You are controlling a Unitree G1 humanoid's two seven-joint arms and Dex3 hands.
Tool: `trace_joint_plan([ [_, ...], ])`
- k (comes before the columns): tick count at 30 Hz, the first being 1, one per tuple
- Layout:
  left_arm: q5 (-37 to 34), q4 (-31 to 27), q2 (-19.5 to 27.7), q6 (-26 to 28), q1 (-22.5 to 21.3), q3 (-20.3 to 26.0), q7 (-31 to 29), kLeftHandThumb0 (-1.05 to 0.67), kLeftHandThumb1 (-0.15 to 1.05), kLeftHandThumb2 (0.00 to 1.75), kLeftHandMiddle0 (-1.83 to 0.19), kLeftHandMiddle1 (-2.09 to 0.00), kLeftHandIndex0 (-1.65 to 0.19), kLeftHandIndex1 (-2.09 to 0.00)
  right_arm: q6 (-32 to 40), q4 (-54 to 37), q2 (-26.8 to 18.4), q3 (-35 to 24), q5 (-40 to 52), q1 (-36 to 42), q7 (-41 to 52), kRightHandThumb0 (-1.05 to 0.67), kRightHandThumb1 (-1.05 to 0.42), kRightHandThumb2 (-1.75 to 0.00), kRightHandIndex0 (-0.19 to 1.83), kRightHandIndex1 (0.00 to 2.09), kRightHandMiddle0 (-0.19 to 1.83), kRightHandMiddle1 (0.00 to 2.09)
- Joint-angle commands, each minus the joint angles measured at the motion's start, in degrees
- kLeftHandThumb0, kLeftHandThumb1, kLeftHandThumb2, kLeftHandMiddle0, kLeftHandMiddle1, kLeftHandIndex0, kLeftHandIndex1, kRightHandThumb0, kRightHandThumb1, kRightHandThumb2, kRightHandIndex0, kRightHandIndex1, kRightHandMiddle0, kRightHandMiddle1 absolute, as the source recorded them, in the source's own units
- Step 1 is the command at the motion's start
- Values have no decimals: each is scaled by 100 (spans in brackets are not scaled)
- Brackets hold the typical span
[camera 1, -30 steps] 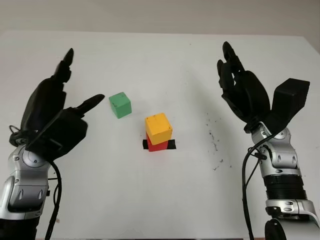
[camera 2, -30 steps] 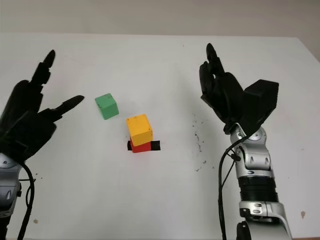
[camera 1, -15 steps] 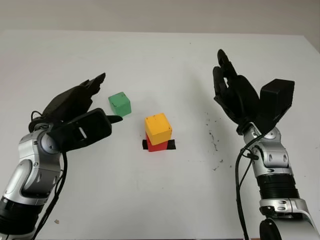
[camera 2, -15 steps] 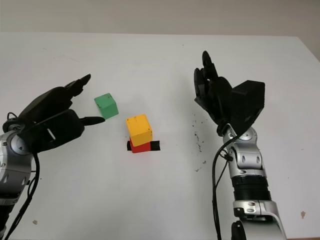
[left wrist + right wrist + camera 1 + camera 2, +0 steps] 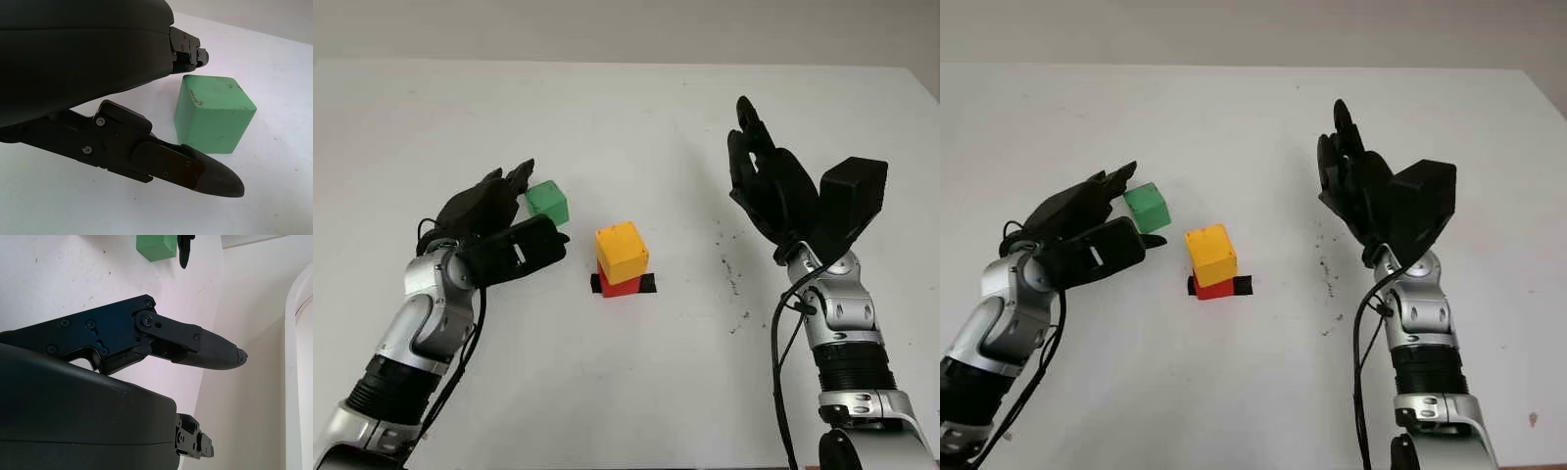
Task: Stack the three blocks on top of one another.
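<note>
A yellow block (image 5: 622, 251) sits on a red block (image 5: 621, 285) at the middle of the white table. A green block (image 5: 547, 203) lies alone to the left of that stack. My left hand (image 5: 527, 210) is low at the green block and open. In the left wrist view the block (image 5: 212, 112) lies between the upper fingertip (image 5: 198, 55) and the thumb (image 5: 205, 174), which are not closed on it. My right hand (image 5: 771, 186) is raised to the right of the stack, open and holding nothing.
A strip of black tape (image 5: 649, 283) lies under the red block. Dark specks (image 5: 732, 274) dot the table between the stack and my right arm. The table's far edge (image 5: 626, 63) runs behind everything.
My left hand has come down and forward from a raised pose until its fingers bracket the green block. The right hand has drifted slightly left. The blocks have not moved.
</note>
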Motion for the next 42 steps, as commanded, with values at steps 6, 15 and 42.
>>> trace_joint_plan([
  [6,-136,429,-225,-215,-171,70,524,-88,103,6,-13,-10,-32,-22,-104,-220,-39,12,-44,92,26,-68,-105,-73,-19,0,-19,0],
  [15,-628,596,-339,-831,-20,382,1145,-55,100,6,-38,-9,-36,-117,-131,-222,-39,-23,-41,71,7,-65,-105,-73,-19,0,-19,0],
  [42,-1650,-740,767,-1124,-216,1065,-547,-34,104,8,-35,-7,-21,-149,-293,-147,24,121,-201,53,-2,-59,-105,-73,-19,0,-19,0],
])
